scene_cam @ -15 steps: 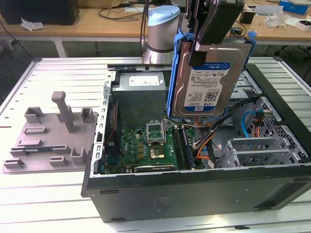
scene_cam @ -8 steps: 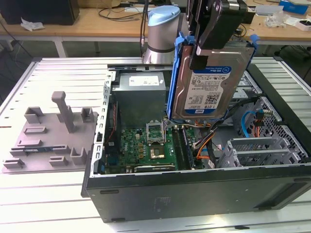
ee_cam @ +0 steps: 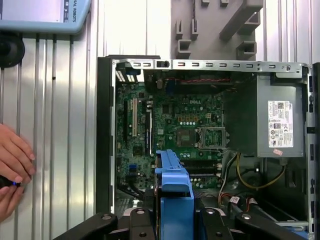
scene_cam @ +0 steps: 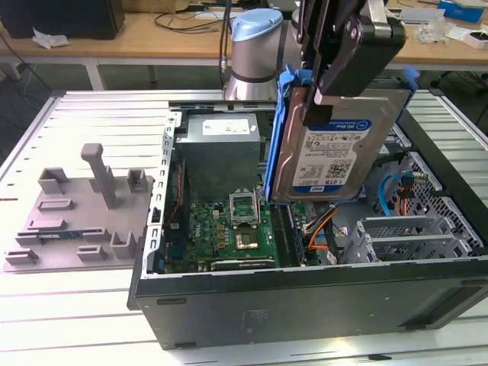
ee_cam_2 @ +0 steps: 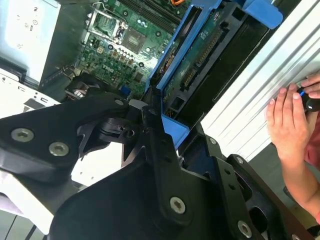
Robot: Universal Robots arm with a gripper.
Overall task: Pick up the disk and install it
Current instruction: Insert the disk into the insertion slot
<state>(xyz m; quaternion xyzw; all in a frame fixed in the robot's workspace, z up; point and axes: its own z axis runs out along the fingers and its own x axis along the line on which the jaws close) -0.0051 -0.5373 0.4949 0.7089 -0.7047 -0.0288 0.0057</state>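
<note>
Gripper (scene_cam: 319, 99) clamped on disk (scene_cam: 335, 152), blue-and-white label showing, above open computer case (scene_cam: 290, 301). Grey box (scene_cam: 221, 149) with white sticker inside. Hand (ee_cam: 12, 160) nearby.

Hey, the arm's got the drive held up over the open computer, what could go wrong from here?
1. The gripper holds the disk upright by its upper end above the open case; if the grip slips, the disk could fall onto the motherboard.
2. Orange cables lie under the disk and might snag or get pinched.
3. A person's hand rests on the table beside the case, possibly within the arm's path.
</note>
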